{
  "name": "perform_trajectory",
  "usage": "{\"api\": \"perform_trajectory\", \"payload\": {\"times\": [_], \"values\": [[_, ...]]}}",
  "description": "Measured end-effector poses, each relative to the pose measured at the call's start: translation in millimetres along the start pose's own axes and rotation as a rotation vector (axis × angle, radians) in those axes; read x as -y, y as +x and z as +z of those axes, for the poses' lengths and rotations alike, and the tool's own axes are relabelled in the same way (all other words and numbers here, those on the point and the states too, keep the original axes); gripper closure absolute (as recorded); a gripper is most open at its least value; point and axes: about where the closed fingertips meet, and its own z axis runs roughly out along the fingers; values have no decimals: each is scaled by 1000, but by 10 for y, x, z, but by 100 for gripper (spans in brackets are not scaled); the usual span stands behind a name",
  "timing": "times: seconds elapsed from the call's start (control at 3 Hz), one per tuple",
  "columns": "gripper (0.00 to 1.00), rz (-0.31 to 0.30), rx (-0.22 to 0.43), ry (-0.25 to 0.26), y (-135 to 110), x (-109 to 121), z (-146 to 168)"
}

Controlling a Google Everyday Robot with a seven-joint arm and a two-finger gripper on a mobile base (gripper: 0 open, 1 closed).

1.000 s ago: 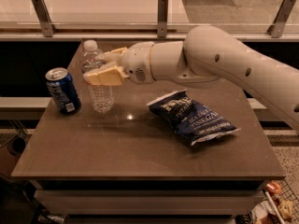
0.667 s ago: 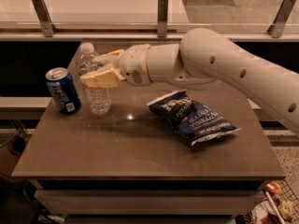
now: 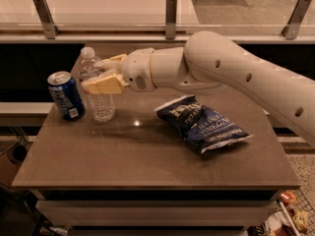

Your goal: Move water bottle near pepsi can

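Observation:
The water bottle (image 3: 102,107), clear with a white cap, stands upright at the back left of the brown table (image 3: 147,161). The pepsi can (image 3: 65,96), blue with a silver top, stands just left of it with a small gap between them. My gripper (image 3: 98,73) comes in from the right, its cream fingers (image 3: 101,85) opening around the bottle's middle, hiding the label. The white arm stretches away to the right edge of the view.
A flat dark-blue chip bag (image 3: 206,123) lies right of centre on the table. A ledge with metal railing posts (image 3: 171,16) runs behind the table. The table's left edge is close to the can.
My gripper and the water bottle have shifted a little to the left, closer to the pepsi can. The can and chip bag have not moved.

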Motion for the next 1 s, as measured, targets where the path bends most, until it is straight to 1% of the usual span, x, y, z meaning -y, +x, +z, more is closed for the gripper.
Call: {"api": "perform_trajectory", "payload": {"times": [1.0], "values": [[13, -7, 0, -10, -37, -51, 42]]}}
